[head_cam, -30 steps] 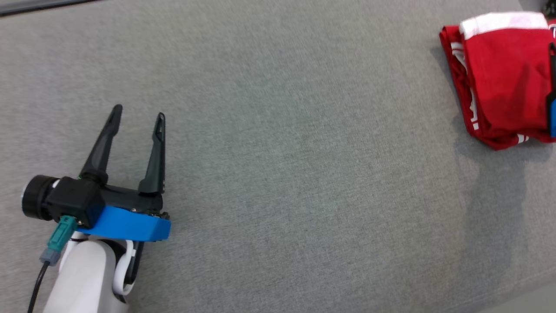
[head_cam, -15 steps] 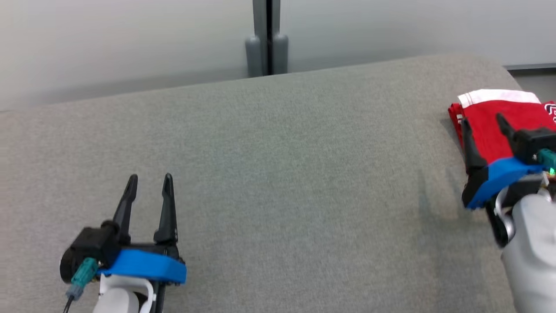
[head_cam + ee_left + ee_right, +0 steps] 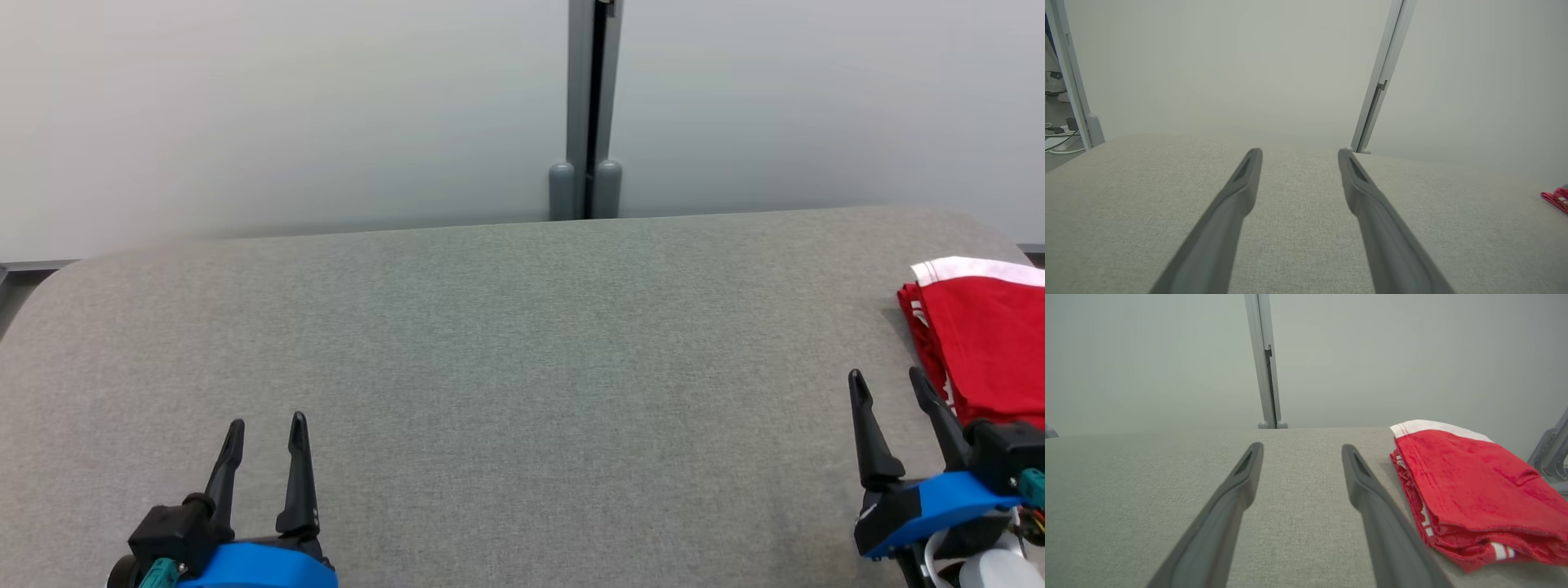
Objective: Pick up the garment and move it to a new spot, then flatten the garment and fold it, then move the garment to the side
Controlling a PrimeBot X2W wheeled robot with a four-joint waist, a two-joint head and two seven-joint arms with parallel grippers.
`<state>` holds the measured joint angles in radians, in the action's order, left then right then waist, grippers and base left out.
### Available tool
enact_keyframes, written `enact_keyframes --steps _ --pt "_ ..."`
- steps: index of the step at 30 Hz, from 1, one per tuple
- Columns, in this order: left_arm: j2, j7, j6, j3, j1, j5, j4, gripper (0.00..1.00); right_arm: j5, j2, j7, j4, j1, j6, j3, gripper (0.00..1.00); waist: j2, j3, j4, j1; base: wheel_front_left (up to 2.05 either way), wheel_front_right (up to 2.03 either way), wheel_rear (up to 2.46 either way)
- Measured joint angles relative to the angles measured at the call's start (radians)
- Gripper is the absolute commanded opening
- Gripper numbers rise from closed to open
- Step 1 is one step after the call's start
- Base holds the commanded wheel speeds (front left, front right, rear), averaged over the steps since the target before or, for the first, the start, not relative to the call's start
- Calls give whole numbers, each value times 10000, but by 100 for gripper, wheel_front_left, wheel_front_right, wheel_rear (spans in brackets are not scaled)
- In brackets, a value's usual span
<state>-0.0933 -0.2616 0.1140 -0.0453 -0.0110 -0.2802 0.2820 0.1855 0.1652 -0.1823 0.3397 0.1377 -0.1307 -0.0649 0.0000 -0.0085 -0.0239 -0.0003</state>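
Observation:
The garment (image 3: pixel 984 343) is red with white trim and lies folded in a stack at the far right of the grey padded table (image 3: pixel 506 343). The right wrist view has the garment (image 3: pixel 1470 490) just right of my fingers. My right gripper (image 3: pixel 888 380) stands open at the lower right, its fingertips just left of the garment's near edge, holding nothing. At the lower left my left gripper (image 3: pixel 267 426) is open and empty over bare table. A sliver of the garment (image 3: pixel 1555 200) shows at the right edge of the left wrist view.
A pale wall with a grey vertical post (image 3: pixel 589 106) stands behind the table's far edge. The table's corners are rounded. Cables lie on the floor (image 3: pixel 1057 139) beyond the table's left end.
The head camera has tilted up, so the wall and far edge came into view. My right gripper has drawn back off the garment to its near left side.

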Motion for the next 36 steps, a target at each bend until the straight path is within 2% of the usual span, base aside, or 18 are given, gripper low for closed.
enact_keyframes --steps 6,12,20,36 --pt "58 0 61 75 93 73 314 100 -242 -403 437 -1143 -816 0 -336 100 0 -157 239 1 0 0 0" --pt "79 0 98 111 93 63 596 100 -337 -604 759 -1651 -1036 0 -416 100 0 -244 224 2 0 0 0" --pt "86 0 104 38 27 2 880 100 -366 -748 920 -1831 -1218 0 -401 100 0 -280 126 3 0 0 0" --pt "-44 0 119 -123 -153 -84 1070 100 -151 -639 734 -1350 -1059 0 -56 100 0 -226 62 3 0 0 0"
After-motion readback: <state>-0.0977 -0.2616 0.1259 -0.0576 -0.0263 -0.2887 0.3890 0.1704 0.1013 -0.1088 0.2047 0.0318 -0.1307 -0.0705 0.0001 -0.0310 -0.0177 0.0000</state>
